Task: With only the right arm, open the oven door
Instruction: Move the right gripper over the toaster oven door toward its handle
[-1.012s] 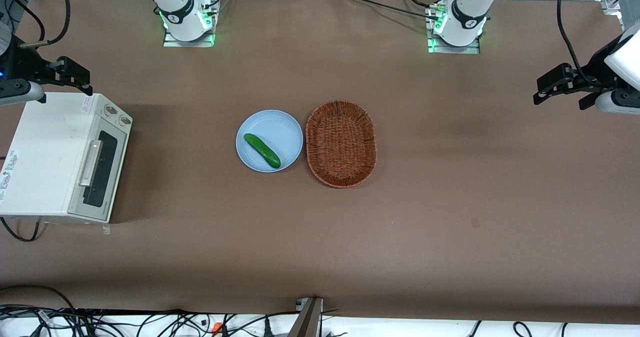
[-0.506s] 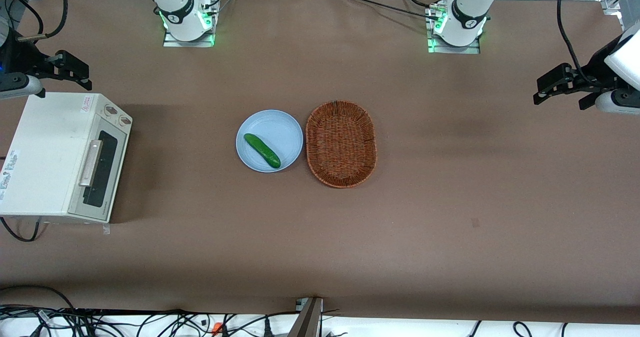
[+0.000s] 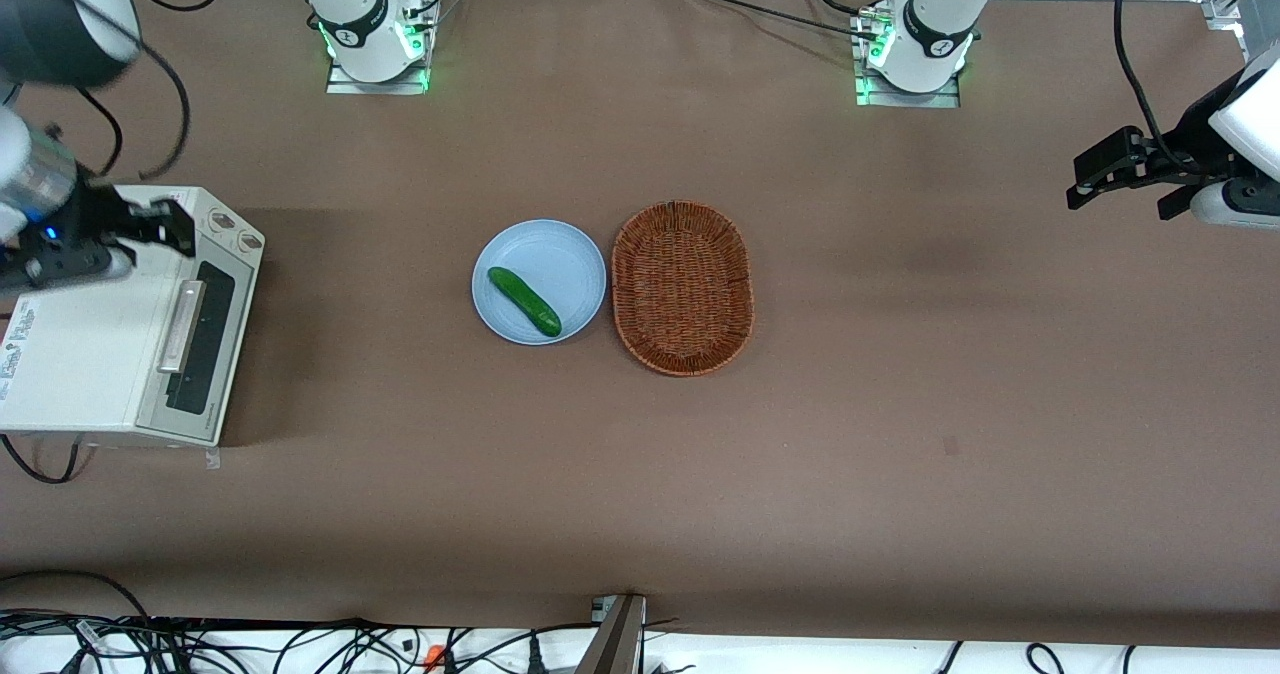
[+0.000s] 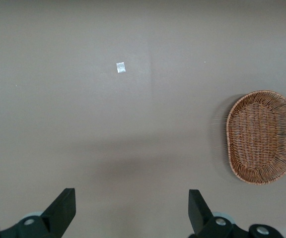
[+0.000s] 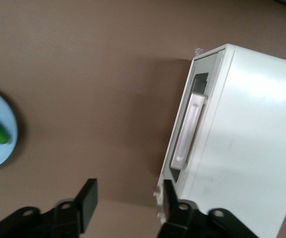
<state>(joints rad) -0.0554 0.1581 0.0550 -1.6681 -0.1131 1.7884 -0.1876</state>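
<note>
The oven door [image 3: 203, 339] is shut against the front of the toaster oven [image 3: 95, 314], its silver bar handle [image 3: 182, 326] untouched, so we judge the task barely begun: the reach is under way, while the grasp and the pull down are all left. Our claw [image 3: 165, 226] hangs above the oven's top near the two knobs [image 3: 235, 230], with the handle just below it and nearer to the front camera. In the right wrist view the claw [image 5: 128, 203] has its fingers [image 5: 88, 201] spread wide, holding nothing, with the door [image 5: 195, 124] and its handle [image 5: 190, 130] seen ahead of them. The oven sits at the working arm's end of the tabletop [image 3: 900, 404]. Well apart from the claw, toward the middle, we see a light blue plate [image 3: 570, 254] with a cucumber [image 3: 523, 301] on it, and a wicker basket [image 3: 682, 287] just beside the plate. In our judgement nothing stands in the way: the space in front of the door, where it would swing down, looks free, and the plate lies well clear of it.
</note>
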